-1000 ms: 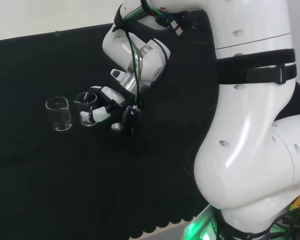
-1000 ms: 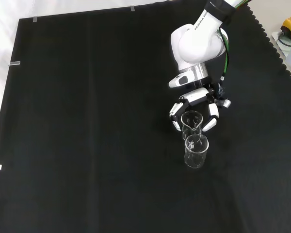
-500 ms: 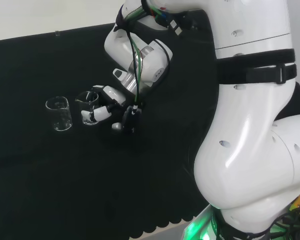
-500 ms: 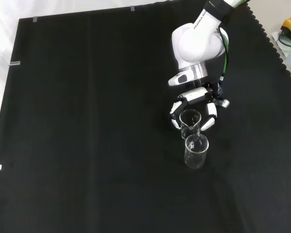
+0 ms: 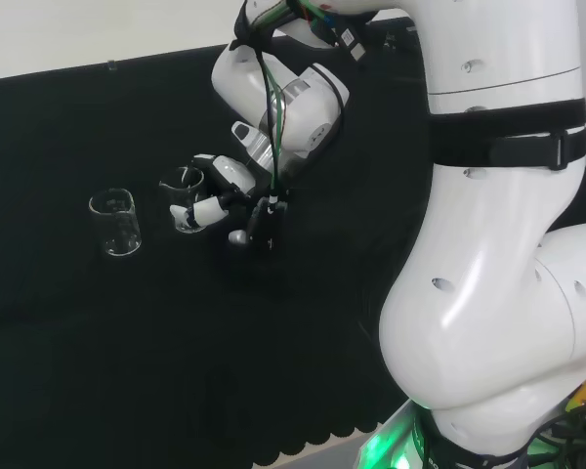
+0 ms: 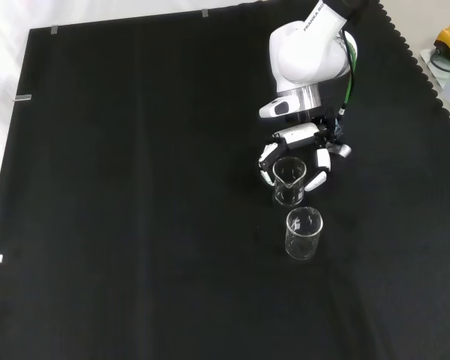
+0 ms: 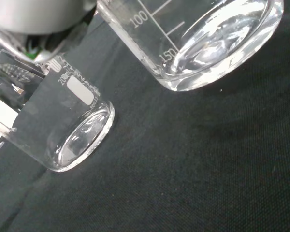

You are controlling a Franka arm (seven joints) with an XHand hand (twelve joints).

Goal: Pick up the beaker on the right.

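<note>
Lifted clear of the cloth since a second ago, the right-hand beaker rides up inside the hand.
Fingers curl round its glass wall; a slip could drop it onto the second beaker, standing just left in the head view.

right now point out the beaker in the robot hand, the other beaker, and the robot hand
held beaker (image 6: 289, 183), front view, glass wall
free beaker (image 6: 304, 234), front view, glass wall
robot hand (image 6: 298, 138), front view, palm
</note>
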